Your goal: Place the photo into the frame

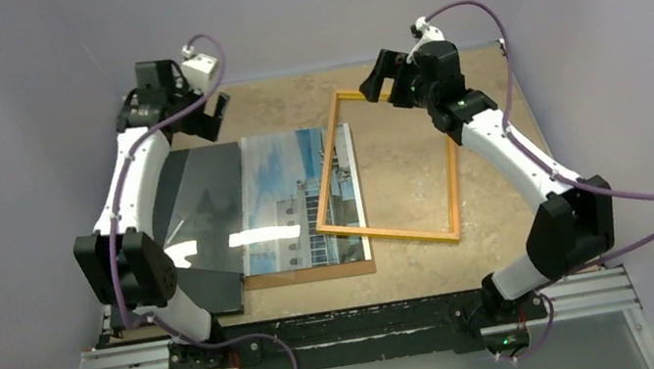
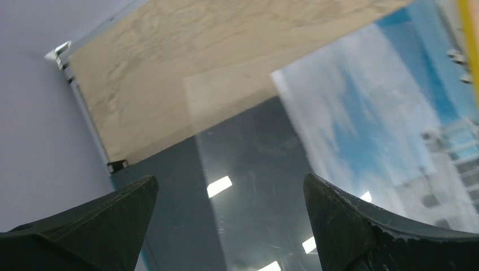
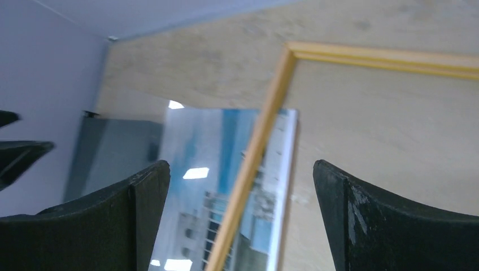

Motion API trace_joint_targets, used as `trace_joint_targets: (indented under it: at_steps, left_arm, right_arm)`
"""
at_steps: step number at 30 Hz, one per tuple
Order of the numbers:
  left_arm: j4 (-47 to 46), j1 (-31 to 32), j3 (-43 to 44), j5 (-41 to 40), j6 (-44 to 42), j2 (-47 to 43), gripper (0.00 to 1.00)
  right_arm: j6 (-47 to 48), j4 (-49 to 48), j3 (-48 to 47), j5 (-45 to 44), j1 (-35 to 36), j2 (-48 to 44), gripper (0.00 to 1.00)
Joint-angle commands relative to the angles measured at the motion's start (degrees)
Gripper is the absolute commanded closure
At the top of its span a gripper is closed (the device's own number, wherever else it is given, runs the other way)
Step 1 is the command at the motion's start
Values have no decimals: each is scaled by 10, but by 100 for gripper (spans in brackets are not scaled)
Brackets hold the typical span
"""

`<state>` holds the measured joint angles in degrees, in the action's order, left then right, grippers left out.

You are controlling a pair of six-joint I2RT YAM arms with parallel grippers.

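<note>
Left gripper (image 2: pixel 229 176): held above the far left corner of the table (image 1: pixel 290 101), fingers spread wide, nothing between them.
Black board (image 1: pixel 216 291): flat at the left, near edge poking out beside the left arm's base.
Clear sheet (image 1: pixel 207 203): glossy, showing ceiling lights. It appears to lie over the black board and the left part of the print.
Photo (image 1: pixel 298 184): face up and flat, left of centre, resting on a brown backing board (image 1: pixel 317 273) that shows along its near edge. It is not in the frame.
Frame (image 1: pixel 388 230): flat and skewed. Its left rail crosses the photo's right margin, and the rest lies on bare table to the right.
Right gripper (image 3: pixel 242 164): above the frame's far left corner, fingers parted, holding nothing.
Step in hand, as judged: both arms poised, neither committed to a grasp.
Risk one: the frame sits askew to the print — sliding it across could catch the print's edge and push it off its backing.
Risk two: the sheet overlaps the print, so moving either may drag the other.
Risk three: a thin print lying flat offers little to pinch — fingers may skid or crease it.
</note>
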<state>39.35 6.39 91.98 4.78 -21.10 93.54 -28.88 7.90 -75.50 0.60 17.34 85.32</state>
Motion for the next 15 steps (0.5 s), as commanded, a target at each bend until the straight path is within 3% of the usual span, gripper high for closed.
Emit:
trace_joint_targets:
  at_steps: [1,7,15]
  left_arm:
    - [92,-107,93,33,8,102,0]
    - [202,-193,193,126,-2,219,8]
    - [224,-218,155,165,-44,248,10]
  right_arm:
    - [-56,-104,-17,87,38,54,1]
    - [-82,-149,-25,90,127,118,1]
    - [-111,-171,-63,124,204,246,1]
